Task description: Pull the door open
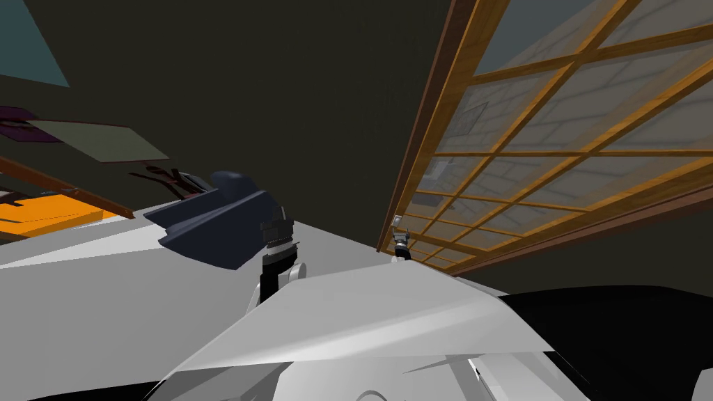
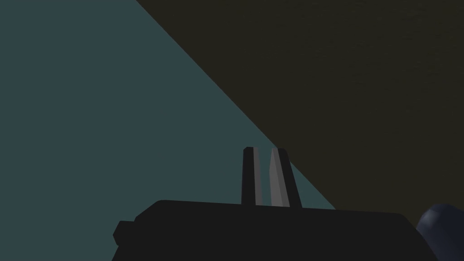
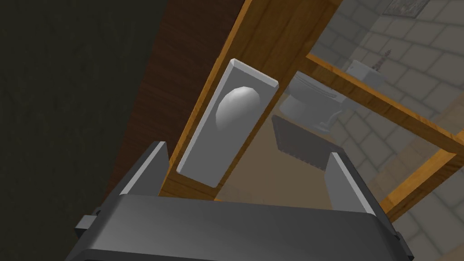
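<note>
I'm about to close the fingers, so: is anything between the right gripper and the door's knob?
Nothing visible. The right gripper, open, faces the grey knob on its plate, with only open space between them.

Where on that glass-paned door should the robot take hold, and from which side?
Probably the round grey knob on its plate: it bulges out of the wooden door edge. Come straight at its face, the open right gripper straddling it.

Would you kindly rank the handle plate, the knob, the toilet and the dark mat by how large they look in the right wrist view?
1. The grey handle plate, nearest the camera.
2. The toilet and the dark mat, farther off: alike, so unranked.
3. The round knob.
</note>
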